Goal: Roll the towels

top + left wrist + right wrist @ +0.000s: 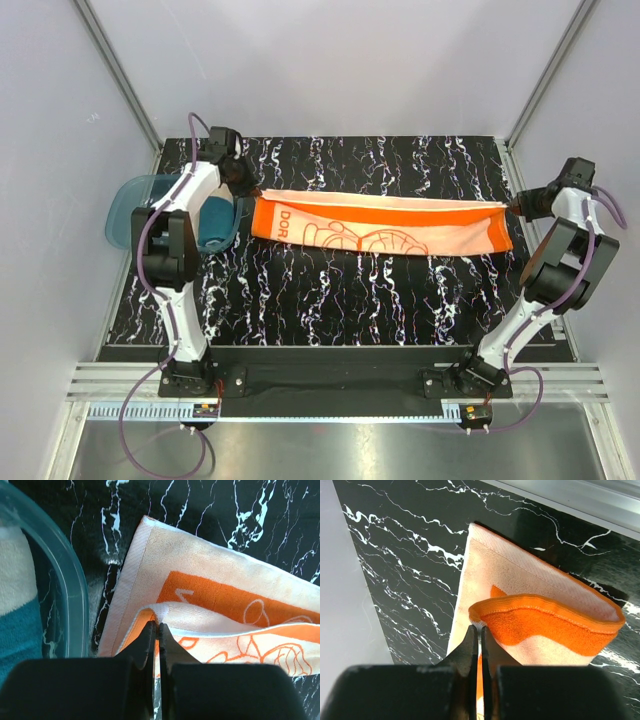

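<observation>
The orange towel (pixel 380 228) lies stretched across the black marble table, folded lengthways, cream reverse showing along its far edge. My left gripper (pixel 246 186) is shut on the towel's left corner (pixel 165 611), lifting a fold of it. My right gripper (pixel 512 208) is shut on the right corner (pixel 487 614), where the orange hem curls over. The teal-blue towel (pixel 212 222) sits rolled inside the blue tray (pixel 125 215); in the left wrist view the teal towel (pixel 17 630) shows through the tray wall (pixel 70 595).
The translucent tray stands at the table's left edge, close beside the left arm. Grey enclosure walls (pixel 60 150) rise on the left, right and back. A metal rail (pixel 330 385) runs along the near edge.
</observation>
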{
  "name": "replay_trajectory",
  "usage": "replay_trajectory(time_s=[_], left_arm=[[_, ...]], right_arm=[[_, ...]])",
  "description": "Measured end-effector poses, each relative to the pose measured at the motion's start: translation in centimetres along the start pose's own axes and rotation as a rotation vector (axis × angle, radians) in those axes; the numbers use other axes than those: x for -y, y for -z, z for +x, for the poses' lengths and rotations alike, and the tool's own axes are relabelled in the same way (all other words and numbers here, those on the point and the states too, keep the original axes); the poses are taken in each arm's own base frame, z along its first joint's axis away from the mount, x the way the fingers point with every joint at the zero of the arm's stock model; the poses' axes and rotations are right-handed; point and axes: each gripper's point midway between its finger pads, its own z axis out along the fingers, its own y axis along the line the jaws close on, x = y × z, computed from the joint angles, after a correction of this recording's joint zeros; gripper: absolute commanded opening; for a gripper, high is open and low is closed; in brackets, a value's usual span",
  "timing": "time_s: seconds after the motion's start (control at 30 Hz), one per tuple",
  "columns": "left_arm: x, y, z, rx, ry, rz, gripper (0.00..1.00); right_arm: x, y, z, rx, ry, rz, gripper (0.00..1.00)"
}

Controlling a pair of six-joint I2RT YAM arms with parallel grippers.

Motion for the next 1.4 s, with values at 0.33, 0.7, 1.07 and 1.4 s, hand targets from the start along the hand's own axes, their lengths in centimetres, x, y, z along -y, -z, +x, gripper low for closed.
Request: replay_trajectory(time_s=[0.33,0.7,1.07,1.4], left_arm=[[-1.8,-1.8,-1.0,-0.017,0.024,-0.034,0.00],[-1.8,-3.9,-3.7,0.012,0.036,-0.026,0.00],[-0.9,-6.0,-5.4,0.023,0.033,0.002,0.70],[0.5,-2.7,-7.6,0.095,-0.002,0.025,0.86]], right_arm=[[-0.6,-1.1,-0.2,0.001,-0.004,-0.008,0.00],[-1.6,-4.0,-0.1,-0.010,-0.010,-0.017,0.00],[-0.8,-6.9,0.7,-0.028,-0.011,0.006,0.92],[1.1,-4.2,0.9,0.032,0.046,0.055,1.00]])
